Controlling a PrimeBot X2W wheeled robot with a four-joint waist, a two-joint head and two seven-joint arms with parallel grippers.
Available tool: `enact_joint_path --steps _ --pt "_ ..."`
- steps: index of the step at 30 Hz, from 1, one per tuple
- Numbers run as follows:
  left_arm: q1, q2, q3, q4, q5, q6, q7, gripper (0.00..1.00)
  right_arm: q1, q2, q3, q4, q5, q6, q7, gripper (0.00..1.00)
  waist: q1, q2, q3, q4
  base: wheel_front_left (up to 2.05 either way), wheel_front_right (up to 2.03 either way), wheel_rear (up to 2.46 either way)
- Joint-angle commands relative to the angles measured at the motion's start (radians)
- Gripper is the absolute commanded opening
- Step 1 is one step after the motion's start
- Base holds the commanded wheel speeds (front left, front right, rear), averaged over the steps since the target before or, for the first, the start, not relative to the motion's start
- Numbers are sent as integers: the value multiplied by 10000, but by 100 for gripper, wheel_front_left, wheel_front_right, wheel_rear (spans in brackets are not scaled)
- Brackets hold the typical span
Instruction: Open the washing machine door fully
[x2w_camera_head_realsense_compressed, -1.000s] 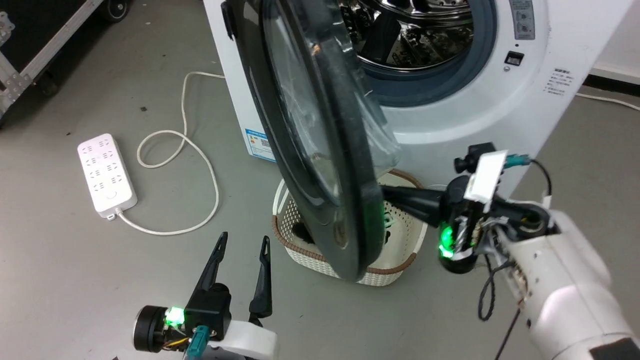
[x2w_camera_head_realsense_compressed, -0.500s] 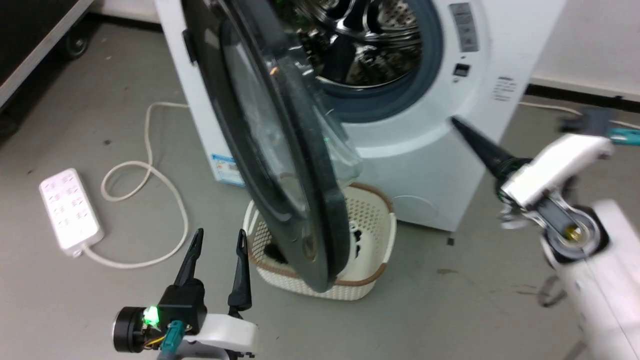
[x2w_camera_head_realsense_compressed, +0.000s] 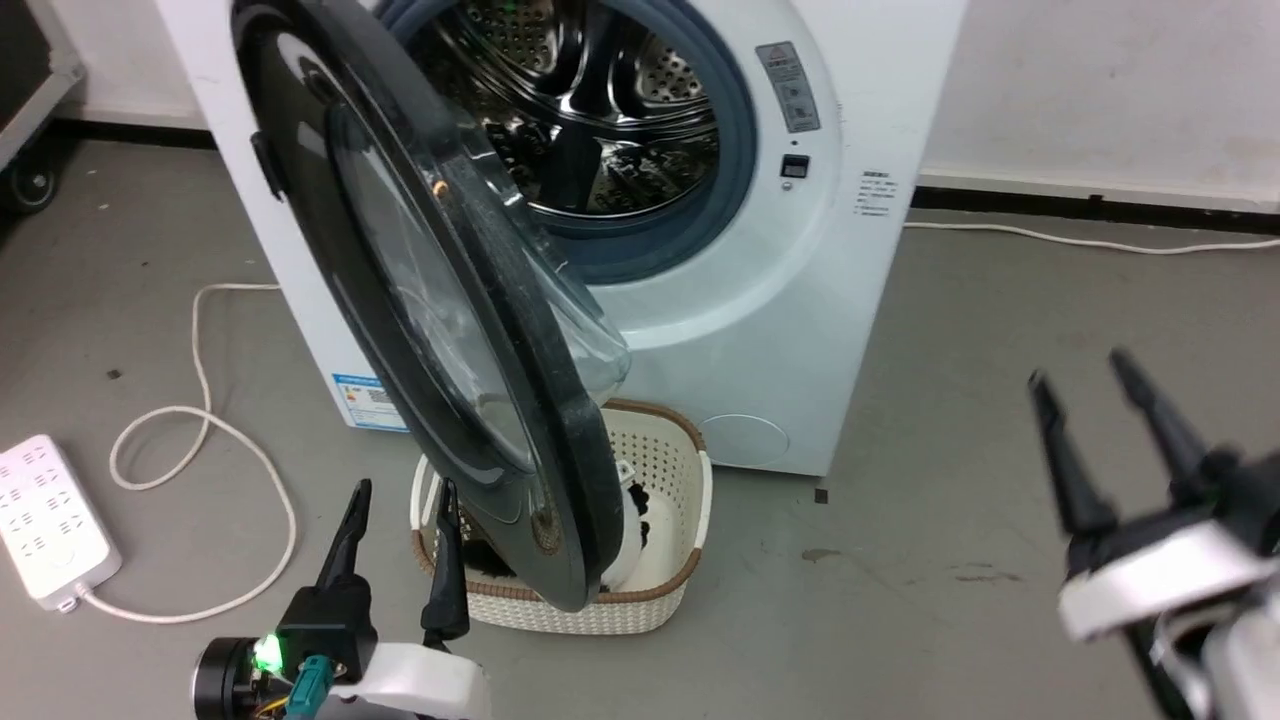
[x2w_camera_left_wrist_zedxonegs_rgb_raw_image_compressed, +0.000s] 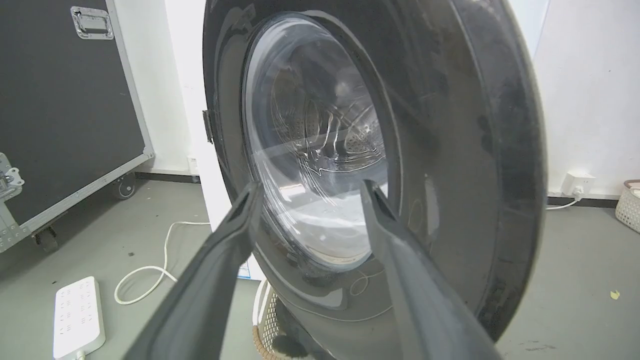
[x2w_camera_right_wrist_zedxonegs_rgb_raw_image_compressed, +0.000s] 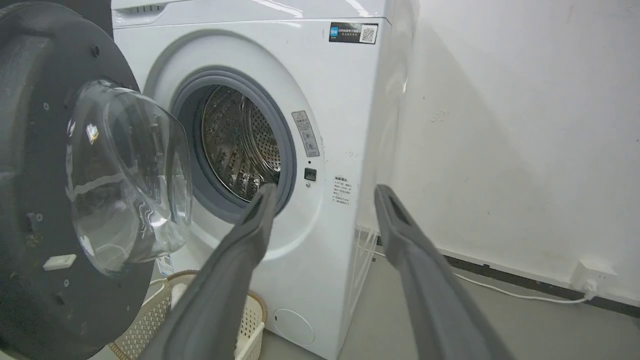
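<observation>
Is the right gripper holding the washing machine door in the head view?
No, the right gripper stands open, well apart from the washing machine door.

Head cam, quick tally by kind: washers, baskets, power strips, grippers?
washing machine: 1
basket: 1
power strip: 1
grippers: 2, the left gripper and the right gripper, both open
Total: 5

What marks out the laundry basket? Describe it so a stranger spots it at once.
Start at the white front-loading washing machine; its round black door hangs open to the left. Beneath the door's lower edge sits the laundry basket. It is cream, perforated and brown-rimmed, unlike the flat white power strip farther left.
</observation>
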Motion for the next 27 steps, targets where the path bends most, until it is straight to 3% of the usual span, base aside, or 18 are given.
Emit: enact_joint_path --steps 1,9,20,21,22,27 --pt "170 25 21 46 -1 -38 -53 100 398 296 -142 -244 -344 10 -67 100 1 0 -17 -40 0 0 0" --pt "328 24 -76 222 76 -211 -53 100 2374 2156 -1096 -1567 -2318 10 -83 100 1 0 -17 -133 0 0 0" --pt "428 -44 -133 249 168 -181 -53 97 2970 2810 -1340 -1588 -2687 10 -84 100 1 0 16 -221 0 0 0" --pt "431 -39 -132 275 189 -176 -53 30 2951 2822 -1327 -1581 -2658 10 -84 100 1 0 18 -226 0 0 0" --pt "437 -36 -131 341 176 -196 -53 0 2928 2832 -1324 -1578 -2630 10 -85 100 1 0 21 -233 0 0 0" --pt "369 -25 -122 266 188 -238 -53 0 2850 2856 -1262 -1550 -2556 10 -85 100 1 0 19 -264 0 0 0"
